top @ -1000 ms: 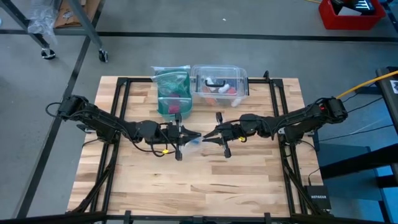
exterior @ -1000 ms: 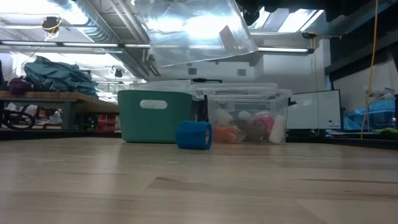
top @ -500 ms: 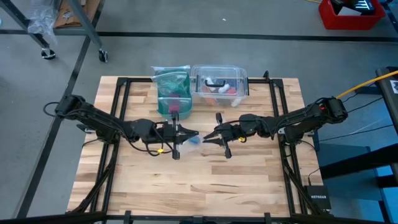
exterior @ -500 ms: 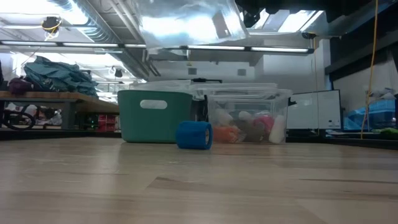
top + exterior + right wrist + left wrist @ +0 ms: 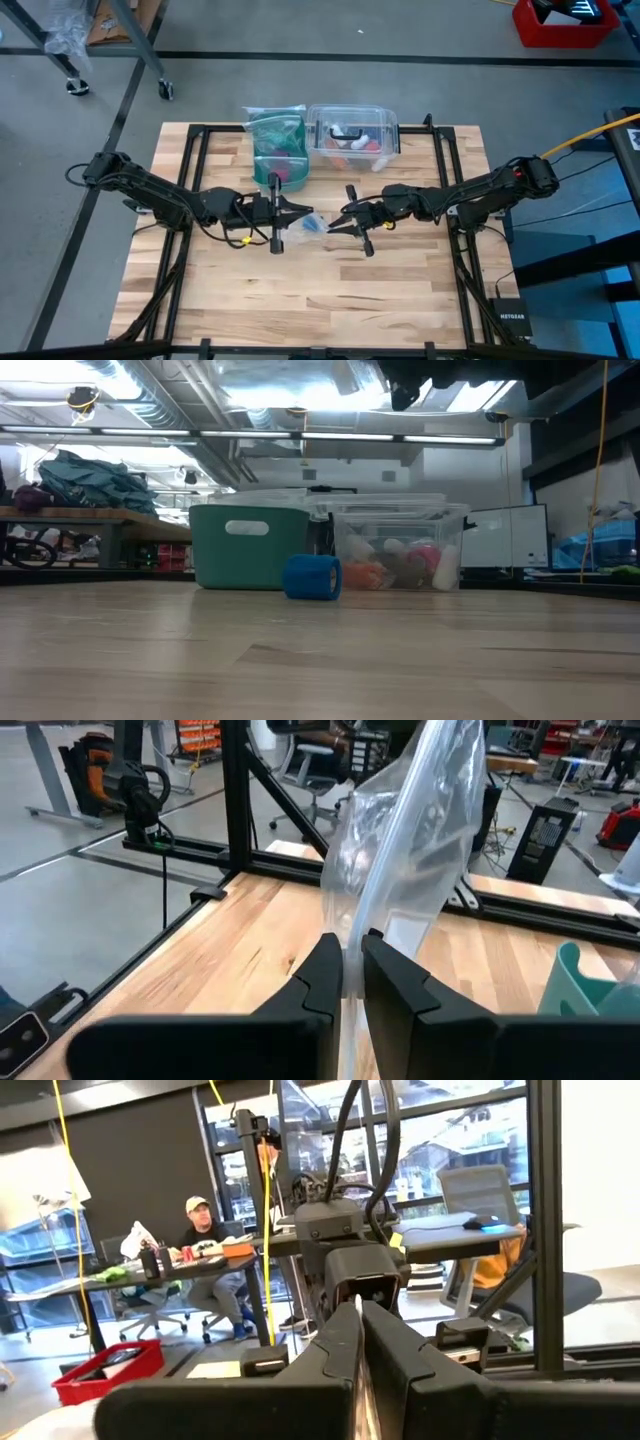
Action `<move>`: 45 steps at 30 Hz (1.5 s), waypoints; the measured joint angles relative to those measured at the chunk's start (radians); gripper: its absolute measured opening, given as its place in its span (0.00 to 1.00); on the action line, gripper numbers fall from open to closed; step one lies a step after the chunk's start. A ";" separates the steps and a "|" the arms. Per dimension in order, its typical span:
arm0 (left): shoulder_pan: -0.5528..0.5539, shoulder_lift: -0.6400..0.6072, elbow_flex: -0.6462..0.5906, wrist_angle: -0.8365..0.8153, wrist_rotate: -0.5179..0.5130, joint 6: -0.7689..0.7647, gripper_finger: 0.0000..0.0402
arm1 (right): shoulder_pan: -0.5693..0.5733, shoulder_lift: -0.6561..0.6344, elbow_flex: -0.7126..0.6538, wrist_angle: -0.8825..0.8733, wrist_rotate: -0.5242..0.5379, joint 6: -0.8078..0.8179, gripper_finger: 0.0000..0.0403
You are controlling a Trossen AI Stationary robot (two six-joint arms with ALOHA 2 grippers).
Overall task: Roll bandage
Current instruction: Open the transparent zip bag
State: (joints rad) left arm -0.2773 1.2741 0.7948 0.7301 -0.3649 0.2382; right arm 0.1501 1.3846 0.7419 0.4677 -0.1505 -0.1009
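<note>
Two arms holding a clear bag aloft, the bandage waiting behind on the table

From the table's near edge: the bare pale wooden table (image 5: 330, 300) first, then at its centre the left gripper (image 5: 293, 211) and right gripper (image 5: 338, 217), each pinched tight on an opposite edge of the crumpled clear plastic zip bag (image 5: 306, 229) hanging between them, left at nine o'clock, right at three. Toward twelve o'clock the small bright blue rolled bandage (image 5: 312, 577) stands on the wood, untouched, just before the teal plastic bin (image 5: 248, 546) and clear plastic lidded box (image 5: 398, 547). To my eye the bag must be dealt with first: keep both pinches firm and level, set it down clear of the bandage, then free one gripper to reach back.
</note>
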 joint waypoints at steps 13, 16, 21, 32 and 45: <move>-0.007 -0.011 0.000 -0.051 -0.004 -0.002 0.00 | 0.000 0.000 0.000 -0.054 -0.051 0.003 0.09; -0.007 -0.011 0.000 -0.054 -0.004 -0.003 0.00 | 0.000 0.000 0.000 -0.078 -0.052 0.004 0.09; -0.005 -0.022 0.010 -0.005 -0.015 -0.009 0.00 | 0.003 0.008 -0.010 -0.215 -0.060 0.005 0.09; -0.017 -0.020 0.005 -0.031 0.027 -0.059 0.01 | 0.001 0.002 -0.005 -0.173 -0.023 0.018 0.09; -0.064 -0.012 0.003 -0.067 0.048 -0.135 0.24 | 0.001 0.002 -0.002 -0.119 0.114 0.016 0.09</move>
State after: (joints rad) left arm -0.3411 1.2623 0.7982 0.6636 -0.3164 0.1028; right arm 0.1511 1.3865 0.7395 0.3483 -0.0370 -0.0851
